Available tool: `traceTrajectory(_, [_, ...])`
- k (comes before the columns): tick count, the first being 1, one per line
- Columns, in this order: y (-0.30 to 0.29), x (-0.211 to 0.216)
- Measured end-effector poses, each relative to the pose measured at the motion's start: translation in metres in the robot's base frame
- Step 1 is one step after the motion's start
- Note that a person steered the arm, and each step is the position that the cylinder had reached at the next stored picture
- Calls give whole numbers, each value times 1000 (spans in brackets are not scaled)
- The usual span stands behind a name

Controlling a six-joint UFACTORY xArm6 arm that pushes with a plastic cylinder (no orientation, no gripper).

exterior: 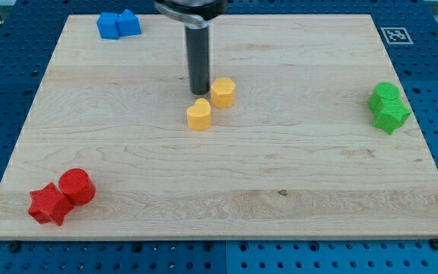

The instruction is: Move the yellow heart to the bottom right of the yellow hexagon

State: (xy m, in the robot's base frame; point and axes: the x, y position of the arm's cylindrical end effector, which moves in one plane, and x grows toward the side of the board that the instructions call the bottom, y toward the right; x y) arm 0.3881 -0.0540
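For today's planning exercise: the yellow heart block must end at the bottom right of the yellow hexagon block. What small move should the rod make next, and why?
Probably slide my tip round to the view's left of the yellow heart block, then push it rightward. The heart lies at the bottom left of the yellow hexagon block, and my tip sits just above the heart, beside the hexagon's left.

Yellow heart [198, 115] sits flat mid-board. Yellow hexagon [223, 92] lies just beside it, toward the view's upper right, nearly touching.
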Motion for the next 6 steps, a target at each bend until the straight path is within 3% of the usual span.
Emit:
traceTrajectory(1, [-40, 25])
traceTrajectory(2, [-38, 51])
traceTrajectory(3, [10, 56])
traceTrajectory(5, [-3, 82])
traceTrajectory(6, [39, 92])
